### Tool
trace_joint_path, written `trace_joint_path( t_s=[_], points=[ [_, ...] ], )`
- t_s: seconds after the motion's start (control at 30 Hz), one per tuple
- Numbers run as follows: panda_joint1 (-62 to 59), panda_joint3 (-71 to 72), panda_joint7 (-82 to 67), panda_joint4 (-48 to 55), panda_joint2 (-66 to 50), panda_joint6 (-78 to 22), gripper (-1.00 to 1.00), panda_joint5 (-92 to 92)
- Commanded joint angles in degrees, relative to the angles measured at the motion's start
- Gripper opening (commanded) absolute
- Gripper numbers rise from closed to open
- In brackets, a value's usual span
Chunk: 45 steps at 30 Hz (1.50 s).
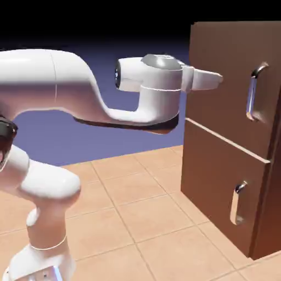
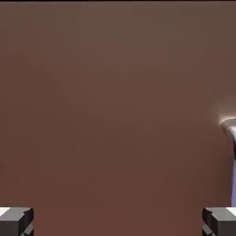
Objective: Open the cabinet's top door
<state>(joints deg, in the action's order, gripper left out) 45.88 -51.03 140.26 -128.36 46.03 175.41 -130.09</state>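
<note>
- Reaching level toward the cabinet (image 1: 230,137), the gripper (image 1: 211,79) sat close in front of the top door (image 1: 219,77), near its left edge; contact could not be told.
- Fingertips (image 2: 16,220) stood far apart at the hand view's bottom corners, spread wide with nothing between them.
- Brown door wood filled the hand view; the silver handle (image 2: 229,133) showed only at its right edge.
- Both doors looked closed; the top handle (image 1: 255,92) lay well right of the gripper, the lower door (image 1: 219,186) beneath.

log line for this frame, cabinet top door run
phase: approach | claw: open, empty, facing top door | handle: untouched | top door: shut
</note>
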Motion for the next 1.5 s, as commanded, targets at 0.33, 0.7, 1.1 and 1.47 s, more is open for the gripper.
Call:
trace_joint_path(
  t_s=[0.33, 0.7, 1.1, 1.47],
  points=[
    [9.52, -10.75, 20.61, 6.88, 2.82, 0.30, 0.00, -27.41],
    [22.77, -20.57, 25.57, 16.32, 0.53, -0.52, -1.00, -34.25],
    [-0.06, -3.74, 25.81, 0.34, -1.96, -9.61, -1.00, -25.14],
    [-22.64, 17.21, 17.83, -16.44, 3.79, -19.73, -1.00, -6.67]
  ],
)
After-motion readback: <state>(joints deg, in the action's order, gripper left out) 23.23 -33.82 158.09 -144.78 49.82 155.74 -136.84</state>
